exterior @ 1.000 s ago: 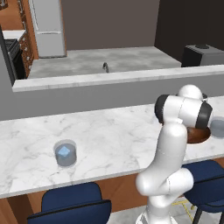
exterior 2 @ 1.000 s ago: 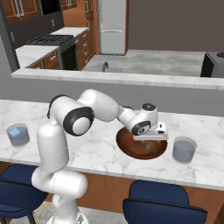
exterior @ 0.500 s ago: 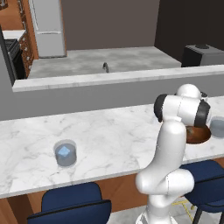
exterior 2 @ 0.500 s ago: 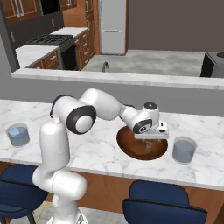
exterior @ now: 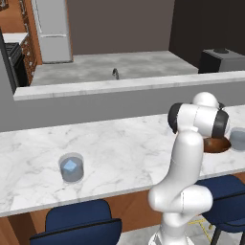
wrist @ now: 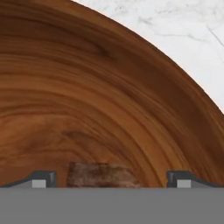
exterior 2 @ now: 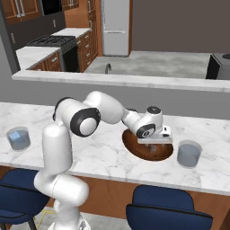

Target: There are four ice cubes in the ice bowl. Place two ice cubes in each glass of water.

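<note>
tool (wrist: 111, 177): open, low inside ice bowl (exterior 2: 134, 144), an ice cube (wrist: 101, 175) between its tips | one glass (exterior 2: 189, 153) beside bowl | other glass (exterior: 72, 167) by front tabletop (exterior: 119, 148) edge, holds a cube

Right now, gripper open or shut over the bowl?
Open. In the hand view the two fingertips stand far apart with nothing clamped, and the gripper sits low inside the ice bowl, a translucent ice cube between them.

Home kitchen — fridge (exterior 2: 116, 27), stove (exterior 2: 53, 45) with wood cabinets (exterior 2: 87, 45), sink tap (exterior 2: 107, 68) on back counter, marble bar counter (exterior: 115, 148) with blue stools (exterior 2: 168, 211) — rendered.
</note>
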You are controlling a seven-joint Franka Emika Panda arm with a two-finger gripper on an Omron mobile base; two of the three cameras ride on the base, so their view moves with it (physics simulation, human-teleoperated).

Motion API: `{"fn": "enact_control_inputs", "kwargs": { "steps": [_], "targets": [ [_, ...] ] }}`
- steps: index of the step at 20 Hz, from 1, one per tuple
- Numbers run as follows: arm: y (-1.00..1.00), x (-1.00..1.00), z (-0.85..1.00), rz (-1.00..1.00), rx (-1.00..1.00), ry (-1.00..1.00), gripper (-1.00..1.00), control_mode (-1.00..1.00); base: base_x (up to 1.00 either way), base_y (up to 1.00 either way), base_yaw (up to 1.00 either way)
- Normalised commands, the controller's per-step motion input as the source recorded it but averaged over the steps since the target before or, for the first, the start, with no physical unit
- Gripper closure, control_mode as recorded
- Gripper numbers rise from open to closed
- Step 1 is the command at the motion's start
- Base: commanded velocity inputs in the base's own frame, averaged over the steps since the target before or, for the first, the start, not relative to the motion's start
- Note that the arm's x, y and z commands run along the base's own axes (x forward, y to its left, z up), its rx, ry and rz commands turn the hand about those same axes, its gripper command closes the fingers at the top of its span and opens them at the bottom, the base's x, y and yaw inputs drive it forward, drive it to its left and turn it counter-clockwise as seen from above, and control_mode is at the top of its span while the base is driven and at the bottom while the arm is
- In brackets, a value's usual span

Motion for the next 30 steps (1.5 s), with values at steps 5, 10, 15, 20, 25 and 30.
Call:
{"fn": "enact_control_inputs", "kwargs": {
  "steps": [5,10,15,20,25,30],
  "targets": [
    [0.17,0.23,-0.34,0.0,-0.02,0.0,-1.0,-1.0,0.0,0.0,0.0],
    [0.09,0.13,-0.34,0.0,-0.01,0.0,1.0,-1.0,0.0,0.0,0.0],
    [0.0,0.0,-0.39,0.0,0.0,0.06,1.0,-1.0,0.0,0.0,0.0],
    [0.0,0.0,-0.33,0.0,0.0,0.01,1.0,-1.0,0.0,0.0,0.0],
    [0.0,-0.07,-0.13,0.0,0.0,0.0,1.0,-1.0,0.0,0.0,0.0],
    [0.0,-0.6,0.45,-0.04,0.02,0.0,1.0,-1.0,0.0,0.0,0.0]
  ]
}}
